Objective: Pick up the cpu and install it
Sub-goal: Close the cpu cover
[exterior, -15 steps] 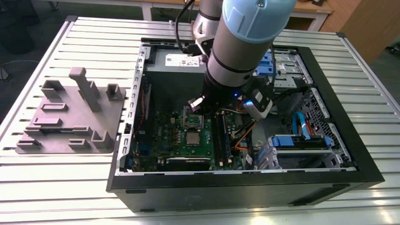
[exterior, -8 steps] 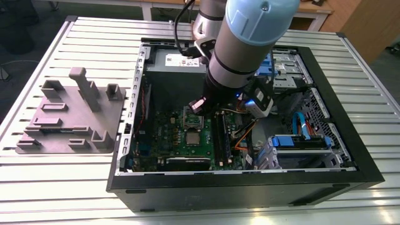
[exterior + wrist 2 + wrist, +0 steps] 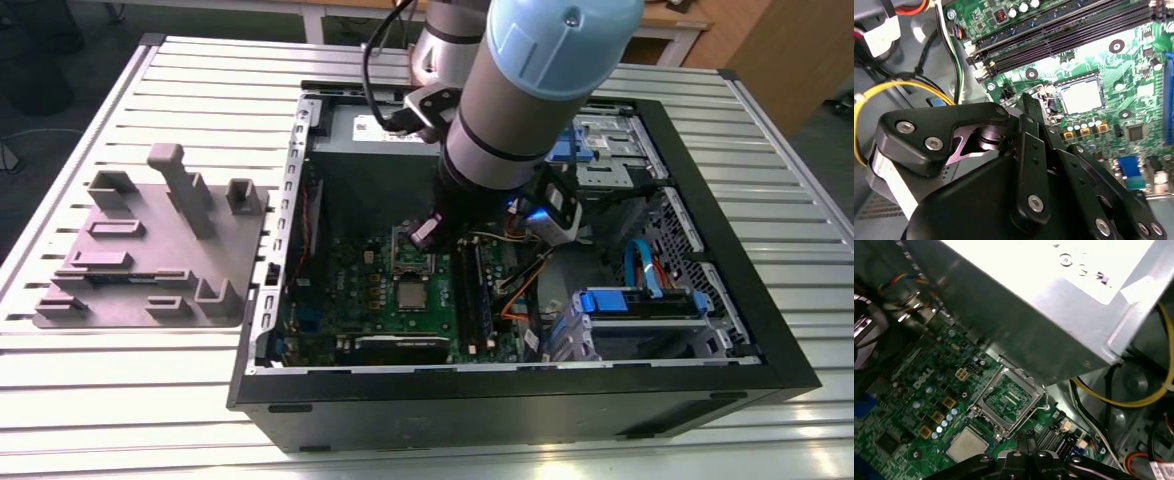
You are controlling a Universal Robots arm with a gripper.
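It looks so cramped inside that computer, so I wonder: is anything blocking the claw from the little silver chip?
Nothing visible does. The chip lies bare in its socket on the green board beside the open metal frame, and the claw hangs just above them with only air between.

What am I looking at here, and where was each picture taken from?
A robot arm reaches into an open computer case on a slatted table; the exterior view shows this from outside. Both wrist views come from cameras riding on the arm, looking at the green circuit board. The arm's hand, closed and empty, hovers above the board. The cpu, a small silver square, lies on the board beside an open metal frame. A grey tray sits at the exterior view's left.
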